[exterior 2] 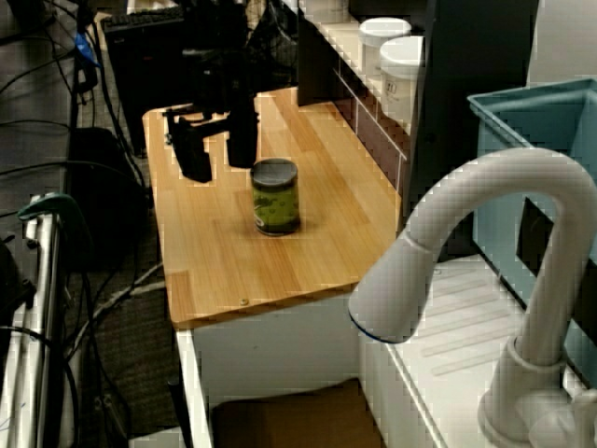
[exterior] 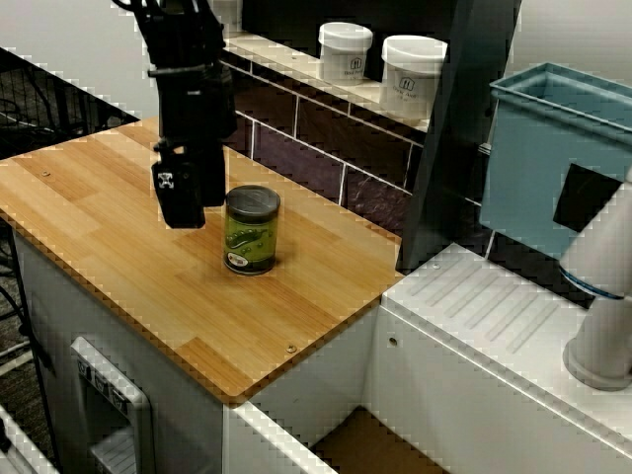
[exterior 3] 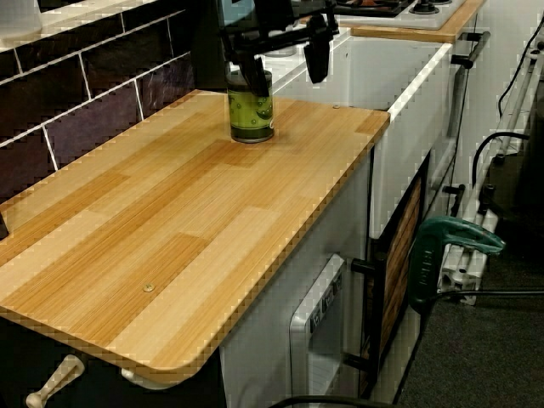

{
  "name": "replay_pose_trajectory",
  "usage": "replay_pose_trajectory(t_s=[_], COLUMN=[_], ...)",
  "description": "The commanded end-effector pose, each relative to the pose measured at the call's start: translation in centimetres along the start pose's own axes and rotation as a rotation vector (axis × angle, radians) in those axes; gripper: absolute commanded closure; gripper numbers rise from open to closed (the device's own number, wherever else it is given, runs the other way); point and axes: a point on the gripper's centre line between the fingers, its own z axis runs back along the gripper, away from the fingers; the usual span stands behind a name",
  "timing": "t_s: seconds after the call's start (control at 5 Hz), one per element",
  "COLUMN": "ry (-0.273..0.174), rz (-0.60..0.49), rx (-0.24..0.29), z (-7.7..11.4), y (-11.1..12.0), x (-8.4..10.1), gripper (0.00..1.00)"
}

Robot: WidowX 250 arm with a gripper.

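The hand (exterior 2: 216,149) is wide open and holds nothing. It hangs just beside the can (exterior 2: 275,197). The can stands upright near the middle of the counter (exterior 2: 233,266).

Even, fairly bright indoor light from above lit the wooden counter (exterior: 118,227), w/ only soft, faint shadows, e.g. beside the green can (exterior: 252,229). All 3 views were low-res w/ jagged outlines; the white faucet (exterior 2: 485,243) up close looked soft, and the black gripper (exterior 2: 220,166) was too dark for detail.
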Motion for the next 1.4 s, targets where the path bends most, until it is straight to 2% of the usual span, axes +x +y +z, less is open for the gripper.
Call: replay_pose_trajectory(t_s=[0.0, 0.2, 0.4, 0.6, 0.8, 1.0, 1.2], ry=[-0.042, -0.066, -0.090, -0.100, -0.100, -0.037, -0.011], rz=[-0.157, -0.164, -0.138, -0.090, -0.012, -0.053, -0.087], rx=[0.058, 0.043, 0.021, 0.076, 0.255, 0.320, 0.309], z=[3.2, 4.1, 4.1, 3.4, 1.6, 0.4, -0.1], y=[-0.8, -1.4, -2.1, -2.5, -2.6, -2.4, -1.8], x=[3.0, 4.0, 5.2, 6.4, 7.2, 8.0, 8.3], gripper=[0.00, 0.00, 0.00, 0.00, 0.00, 0.00, 0.00])
